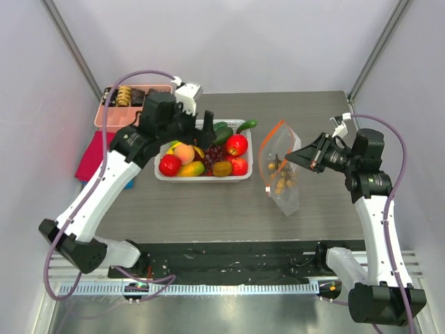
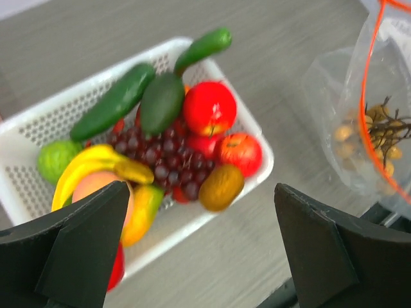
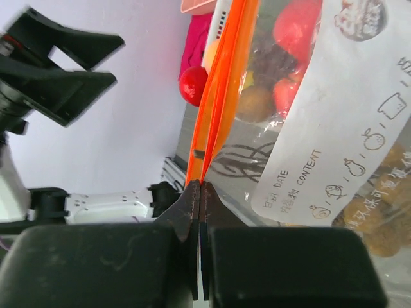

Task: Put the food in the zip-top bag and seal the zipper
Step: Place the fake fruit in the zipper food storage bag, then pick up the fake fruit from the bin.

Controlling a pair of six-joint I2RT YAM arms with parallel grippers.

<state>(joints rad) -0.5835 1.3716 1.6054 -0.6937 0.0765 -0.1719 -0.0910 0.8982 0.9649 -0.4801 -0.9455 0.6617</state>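
Observation:
The clear zip-top bag (image 1: 281, 174) hangs at the right of the table, its mouth held up. My right gripper (image 3: 200, 186) is shut on the orange zipper (image 3: 218, 96) near the middle of one side of it. A tan berry bunch (image 1: 280, 178) lies inside the bag (image 2: 359, 128). The rest of the food sits in a white basket (image 1: 167, 177): a peach (image 1: 183, 153), a red round fruit (image 1: 236, 145) and yellow bananas (image 2: 96, 163). My left gripper (image 1: 203, 131) hovers over the basket's back edge, open and holding nothing. In its wrist view the left gripper (image 2: 200, 192) frames the basket's near rim.
The basket (image 2: 38, 122) also holds green cucumbers (image 2: 119, 99), dark grapes (image 2: 157, 157) and a brown kiwi (image 2: 221, 187). A pink divided tray (image 1: 104, 111) with small rolls stands at the back left, a magenta cloth (image 1: 92, 156) below it. Grey walls close in both sides.

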